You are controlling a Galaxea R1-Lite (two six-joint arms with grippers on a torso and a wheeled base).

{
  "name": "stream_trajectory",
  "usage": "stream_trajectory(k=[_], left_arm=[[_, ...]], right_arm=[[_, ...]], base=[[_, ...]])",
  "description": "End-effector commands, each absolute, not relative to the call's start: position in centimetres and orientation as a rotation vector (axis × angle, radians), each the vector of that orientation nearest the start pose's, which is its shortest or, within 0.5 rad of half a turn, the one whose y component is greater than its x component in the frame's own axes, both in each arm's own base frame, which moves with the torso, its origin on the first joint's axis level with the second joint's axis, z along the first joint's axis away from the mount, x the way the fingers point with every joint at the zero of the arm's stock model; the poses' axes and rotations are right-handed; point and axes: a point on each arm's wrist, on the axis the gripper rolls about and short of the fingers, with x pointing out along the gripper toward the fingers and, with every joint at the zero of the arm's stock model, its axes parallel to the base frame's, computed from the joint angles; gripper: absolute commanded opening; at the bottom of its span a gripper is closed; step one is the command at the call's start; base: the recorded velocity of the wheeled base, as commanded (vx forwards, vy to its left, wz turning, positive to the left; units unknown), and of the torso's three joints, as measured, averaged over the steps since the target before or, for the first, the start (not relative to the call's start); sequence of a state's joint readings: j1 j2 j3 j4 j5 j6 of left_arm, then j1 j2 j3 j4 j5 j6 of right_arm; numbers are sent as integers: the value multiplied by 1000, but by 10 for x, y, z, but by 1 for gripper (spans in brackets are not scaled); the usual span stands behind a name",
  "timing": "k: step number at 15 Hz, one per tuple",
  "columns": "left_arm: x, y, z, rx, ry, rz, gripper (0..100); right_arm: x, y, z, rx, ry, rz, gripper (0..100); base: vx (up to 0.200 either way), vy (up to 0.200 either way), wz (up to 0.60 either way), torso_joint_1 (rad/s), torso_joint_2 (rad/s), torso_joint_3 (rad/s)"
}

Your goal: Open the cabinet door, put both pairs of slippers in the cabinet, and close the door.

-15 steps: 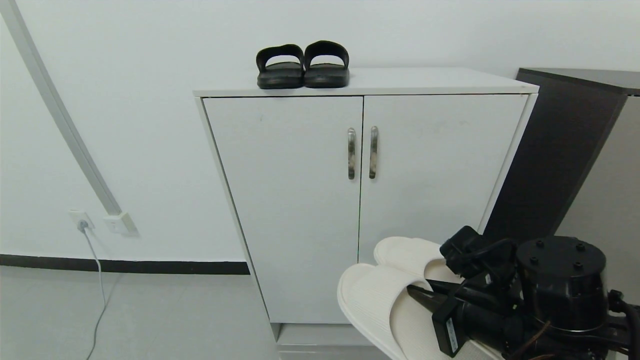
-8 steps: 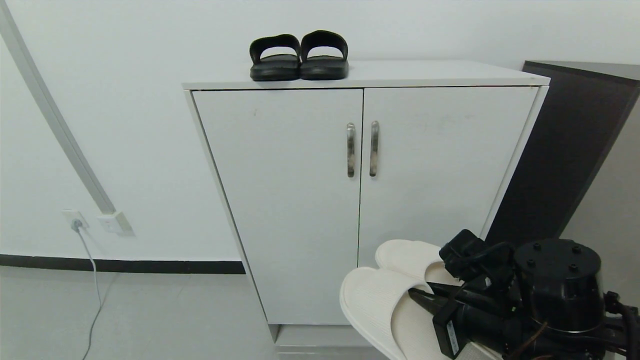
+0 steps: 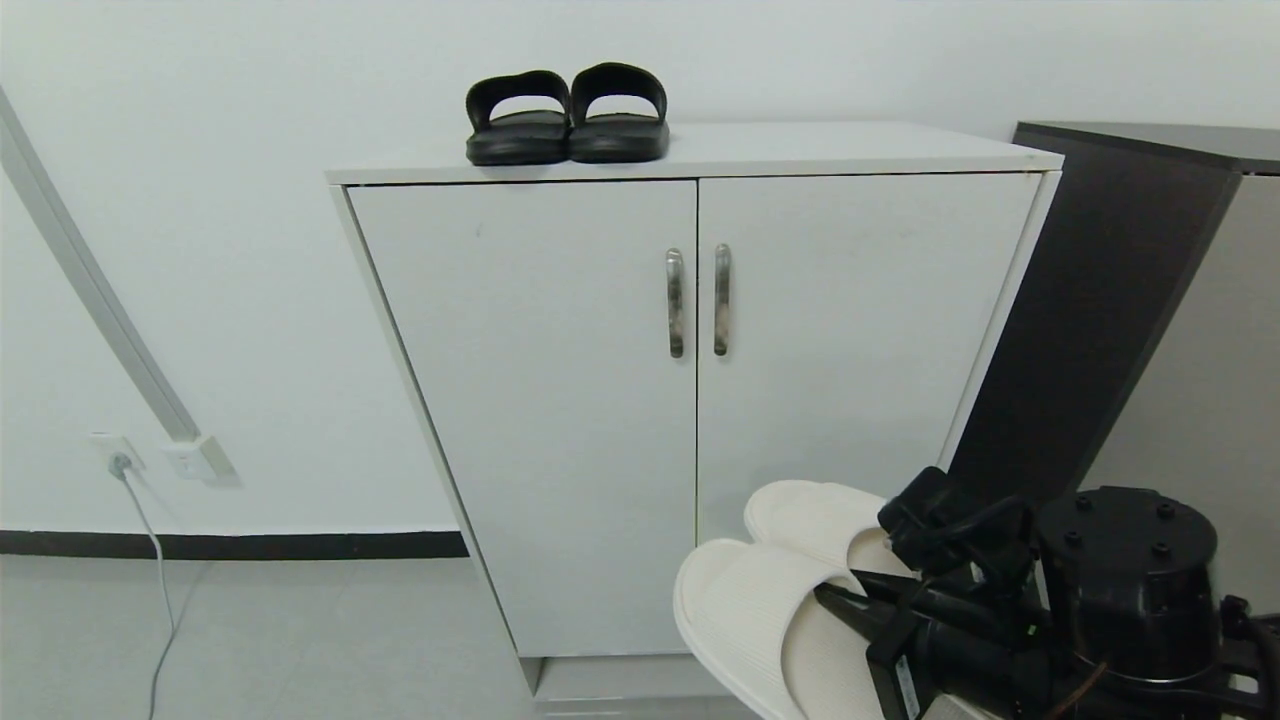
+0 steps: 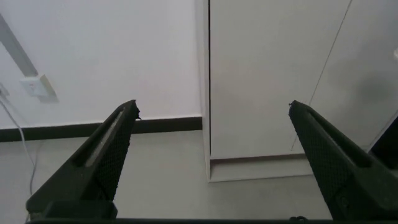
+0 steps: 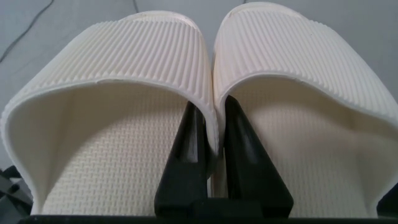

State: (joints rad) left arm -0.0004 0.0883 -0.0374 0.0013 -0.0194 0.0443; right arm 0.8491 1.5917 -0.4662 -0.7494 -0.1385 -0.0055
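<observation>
The left gripper (image 4: 212, 106) hangs with fingers spread wide, facing the lower part of the white cabinet (image 4: 267, 74). A black skirting strip (image 4: 168, 125) runs along the wall beside the cabinet, and a wall socket (image 4: 38, 87) sits farther off.

Round black wrist housing (image 3: 1125, 570) with screws, dark cables, tapered black tool fingers (image 4: 102, 155)

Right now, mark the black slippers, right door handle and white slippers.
black slippers (image 3: 568, 135), head view, where they touch
right door handle (image 3: 721, 300), head view, mid-bar
white slippers (image 3: 775, 595), head view, nearer ribbed upper
</observation>
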Motion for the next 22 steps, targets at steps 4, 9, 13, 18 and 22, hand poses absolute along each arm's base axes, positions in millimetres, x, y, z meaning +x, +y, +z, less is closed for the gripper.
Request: stream_trajectory(k=[4, 9, 13, 18, 22], left_arm=[[18, -5, 160, -42, 156, -235, 100], [83, -15, 176, -81, 249, -526, 100], [115, -37, 179, -87, 259, -692, 100], [168, -83, 218, -191, 233, -829, 100], [201, -120, 248, -255, 206, -923, 100]], right_arm=[[167, 185, 131, -192, 344, 702, 0], [166, 184, 129, -190, 338, 701, 0], [164, 185, 130, -188, 330, 709, 0], [165, 186, 130, -180, 315, 710, 0], [165, 186, 130, -180, 315, 707, 0]], base=[[0, 0, 0, 0, 0, 0], [0, 0, 0, 0, 0, 0], [0, 0, 0, 0, 0, 0], [0, 0, 0, 0, 0, 0], [0, 0, 0, 0, 0, 0]])
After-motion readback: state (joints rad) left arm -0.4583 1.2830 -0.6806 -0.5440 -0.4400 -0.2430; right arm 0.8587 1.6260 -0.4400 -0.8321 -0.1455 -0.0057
